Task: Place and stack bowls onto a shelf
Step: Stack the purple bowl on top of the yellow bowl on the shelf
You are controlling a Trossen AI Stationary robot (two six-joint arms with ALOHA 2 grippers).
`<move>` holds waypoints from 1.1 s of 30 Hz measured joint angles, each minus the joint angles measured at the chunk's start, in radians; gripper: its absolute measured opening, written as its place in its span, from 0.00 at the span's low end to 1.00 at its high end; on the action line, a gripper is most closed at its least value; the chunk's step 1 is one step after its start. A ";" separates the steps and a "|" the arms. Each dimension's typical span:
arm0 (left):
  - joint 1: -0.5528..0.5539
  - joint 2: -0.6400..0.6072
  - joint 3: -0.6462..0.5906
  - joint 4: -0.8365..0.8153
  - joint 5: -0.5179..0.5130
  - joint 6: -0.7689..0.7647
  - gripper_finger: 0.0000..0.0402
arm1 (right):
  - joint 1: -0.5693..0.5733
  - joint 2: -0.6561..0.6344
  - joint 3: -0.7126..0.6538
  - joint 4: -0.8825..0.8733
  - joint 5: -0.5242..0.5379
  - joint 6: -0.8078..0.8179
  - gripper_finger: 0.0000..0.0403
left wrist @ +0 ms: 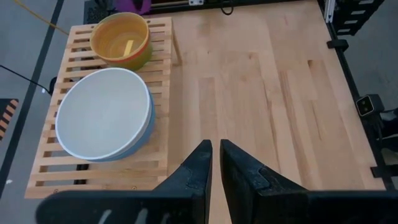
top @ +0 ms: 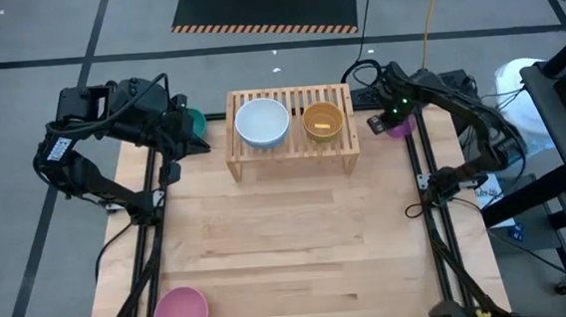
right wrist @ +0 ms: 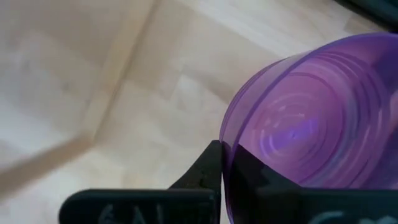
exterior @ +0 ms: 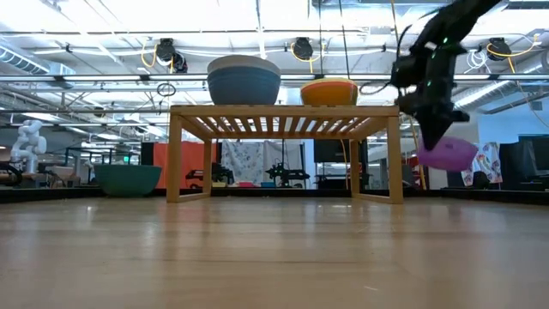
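Note:
The light-wood shelf [top: 337, 145] stands at the table's far middle. On it sit a white bowl [top: 261, 121] nested in a blue bowl [exterior: 244, 86], and a yellow bowl [top: 322, 121]. My right gripper [top: 388, 121] is shut on a purple bowl [top: 401, 126] just right of the shelf, and the bowl is off the table in the low view [exterior: 448, 153]. My left gripper [left wrist: 216, 155] is shut and empty, left of the shelf beside a teal bowl [top: 194, 117] that rests on the table. A pink bowl [top: 181, 313] sits at the near left. My right gripper pinches the purple bowl's rim [right wrist: 225, 134], one finger [right wrist: 205, 171] outside the wall and the other inside. The fingers come from above, slanting down. The bowl hangs tilted below them, lifted clear of the table.
Bare wood lies between the shelf and the near edge. Black frame rails [top: 440, 257] run along both sides of the table. The shelf's slats [left wrist: 68, 168] show bare beside the white bowl.

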 joint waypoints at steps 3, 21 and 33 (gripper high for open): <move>0.000 0.000 0.000 0.000 0.000 0.000 0.09 | 0.025 -0.083 0.000 -0.062 -0.007 -0.087 0.00; 0.000 0.000 0.000 0.000 0.000 -0.153 0.09 | 0.316 -0.388 0.090 -0.293 -0.103 -0.517 0.00; 0.000 0.000 0.000 0.000 0.000 -0.238 0.09 | 0.433 -0.179 0.524 -0.437 0.008 -0.561 0.00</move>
